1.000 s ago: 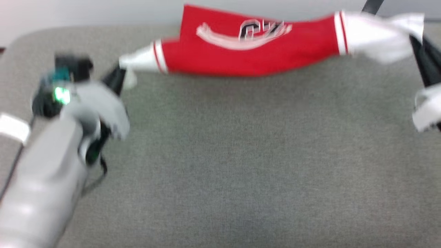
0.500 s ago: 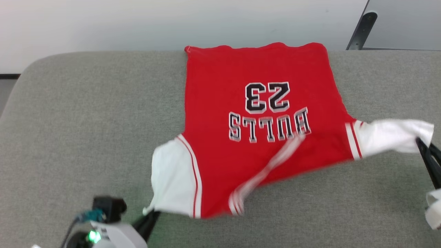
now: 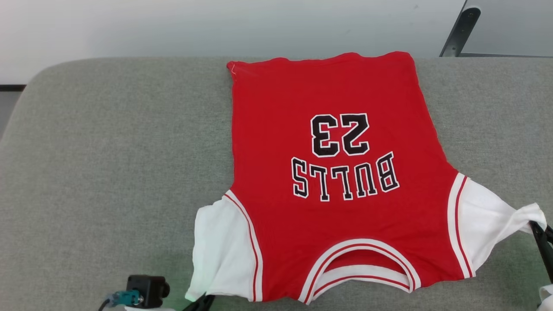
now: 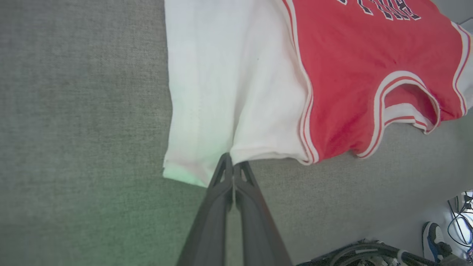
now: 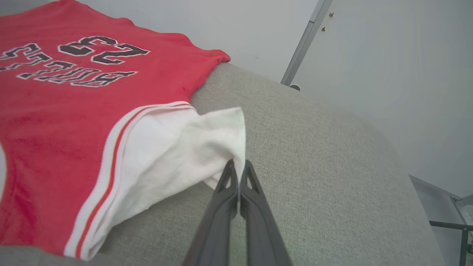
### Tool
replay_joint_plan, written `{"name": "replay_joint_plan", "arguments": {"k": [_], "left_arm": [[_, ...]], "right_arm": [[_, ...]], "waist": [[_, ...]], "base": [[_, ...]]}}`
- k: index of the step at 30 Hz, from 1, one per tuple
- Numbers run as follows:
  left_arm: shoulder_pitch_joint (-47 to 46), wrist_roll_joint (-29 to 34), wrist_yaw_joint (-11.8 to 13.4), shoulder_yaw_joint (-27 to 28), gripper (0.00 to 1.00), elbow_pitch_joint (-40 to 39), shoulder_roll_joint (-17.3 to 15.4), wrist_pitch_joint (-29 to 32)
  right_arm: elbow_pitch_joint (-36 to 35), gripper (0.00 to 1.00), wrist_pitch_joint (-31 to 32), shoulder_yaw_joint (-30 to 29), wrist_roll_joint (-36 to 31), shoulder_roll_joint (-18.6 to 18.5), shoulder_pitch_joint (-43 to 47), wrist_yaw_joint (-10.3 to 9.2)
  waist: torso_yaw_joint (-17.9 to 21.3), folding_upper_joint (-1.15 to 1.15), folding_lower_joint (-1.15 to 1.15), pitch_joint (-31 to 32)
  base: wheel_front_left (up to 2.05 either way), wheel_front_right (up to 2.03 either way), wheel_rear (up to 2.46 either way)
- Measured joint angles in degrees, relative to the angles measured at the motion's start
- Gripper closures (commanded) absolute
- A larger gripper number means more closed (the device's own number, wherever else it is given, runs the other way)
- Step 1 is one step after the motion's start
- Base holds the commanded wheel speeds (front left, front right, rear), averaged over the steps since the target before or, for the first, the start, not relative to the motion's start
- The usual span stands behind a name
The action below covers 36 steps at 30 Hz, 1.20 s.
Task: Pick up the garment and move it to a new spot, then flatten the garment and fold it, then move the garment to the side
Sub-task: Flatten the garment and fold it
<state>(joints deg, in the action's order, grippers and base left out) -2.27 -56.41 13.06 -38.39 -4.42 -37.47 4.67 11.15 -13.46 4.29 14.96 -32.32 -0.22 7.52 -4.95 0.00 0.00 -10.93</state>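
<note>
The garment (image 3: 328,185), a red jersey with white sleeves and a black "23", lies spread print-up on the grey cushioned surface (image 3: 108,164), collar toward me. My left gripper (image 4: 232,162) is shut on the hem of its white sleeve (image 4: 221,92); in the head view this gripper (image 3: 203,299) pokes up at the bottom edge. My right gripper (image 5: 239,164) is shut on the tip of the other white sleeve (image 5: 192,147), which is pulled out to a point. In the head view the right gripper (image 3: 538,226) shows at the right edge.
A pale wall (image 3: 173,26) runs behind the surface, with a dark metal leg (image 3: 460,30) at the back right. The garment's far hem reaches the surface's back edge. Cables and a shoe (image 4: 434,236) lie on the floor below the front edge.
The garment, held stretched in the air a second ago, has come down and now lies spread flat. Both grippers drew back toward me with the sleeves. The camera view also shifted.
</note>
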Motion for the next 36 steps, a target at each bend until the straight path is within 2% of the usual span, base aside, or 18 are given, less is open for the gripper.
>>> {"name": "replay_joint_plan", "arguments": {"k": [9, 10, 12, 13, 14, 15, 16, 21, 27, 32, 36], "left_arm": [[-1.25, -0.91, 0.15, 0.11, 1.0, 0.64, 0.79, 1.58], [-1.29, -0.9, 0.13, 0.08, 1.0, 0.7, 0.77, 1.58], [-1.62, -0.49, 0.14, 0.09, 1.0, 0.8, 0.86, 1.35], [-1.87, -0.49, 0.14, 0.08, 1.0, 0.91, 0.89, 1.34], [-2.11, -0.43, 0.15, 0.09, 1.0, 1.01, 0.9, 1.3], [-2.25, -0.27, 0.35, 0.2, 1.0, 1.19, 0.96, 0.99], [-2.36, -0.18, 0.58, 0.31, 1.0, 1.33, 0.99, 0.82], [-2.44, -0.63, 1.38, 1.56, 1.0, 1.87, 1.92, -0.43], [-3.08, 0.24, 1.46, 2.07, 1.0, 2.1, 2.21, -2.59], [-3.65, 1.25, 1.56, 2.24, 1.0, 2.23, 2.47, -3.96], [-4.88, 2.1, 1.53, 1.98, 1.0, 2.18, 2.8, -4.3]], "right_arm": [[1.38, 1.0, 4.16, -1.57, -0.43, 1.48, -0.71, 0.0], [1.49, 0.84, 4.6, -1.53, -0.16, 1.64, -0.9, 0.0], [2.1, 0.7, 6.46, -1.01, 1.64, 1.62, -1.78, 0.0], [2.27, 0.57, 7.22, -0.48, 2.41, 1.53, -1.94, 0.0], [2.79, 0.39, 8.67, -0.1, 3.85, 1.62, -2.1, 0.0], [3.12, 0.09, 10.11, 0.77, 5.0, 1.33, -2.13, 0.0], [3.03, 0.0, 10.47, 1.34, 5.31, 0.97, -2.19, 0.0], [2.22, 0.0, 13.35, 1.36, 9.05, 0.44, -2.85, 0.0], [-2.53, 0.0, 12.01, -1.52, 9.57, 0.38, -1.08, 0.0], [-9.39, 0.0, 10.44, -4.28, 8.88, 2.13, -0.41, 0.0], [-14.6, 0.0, 11.54, -5.66, 8.76, 3.0, -1.29, 0.0]], "waist": [[1.01, 0.0, 0.0, -0.54], [1.13, 0.0, 0.0, -0.58], [1.29, 0.0, 0.0, -0.74], [1.34, 0.0, 0.0, -0.82], [1.37, 0.0, 0.0, -0.89], [1.38, 0.0, 0.0, -0.97], [1.39, 0.0, 0.0, -1.06], [1.5, 0.0, 0.0, -1.34], [1.78, 0.0, 0.0, -1.77], [2.16, 0.0, 0.0, -2.36], [2.02, 0.0, 0.0, -3.09]], "base": [[0.0, 0.0, 0.0], [0.0, 0.0, 0.0], [0.0, 0.0, 0.0], [0.0, 0.0, 0.0], [0.0, 0.0, 0.0], [0.0, 0.0, 0.0], [0.0, 0.0, 0.0], [0.0, 0.0, 0.0], [0.0, 0.0, 0.0], [0.0, 0.0, 0.0], [0.0, 0.0, 0.0]]}}
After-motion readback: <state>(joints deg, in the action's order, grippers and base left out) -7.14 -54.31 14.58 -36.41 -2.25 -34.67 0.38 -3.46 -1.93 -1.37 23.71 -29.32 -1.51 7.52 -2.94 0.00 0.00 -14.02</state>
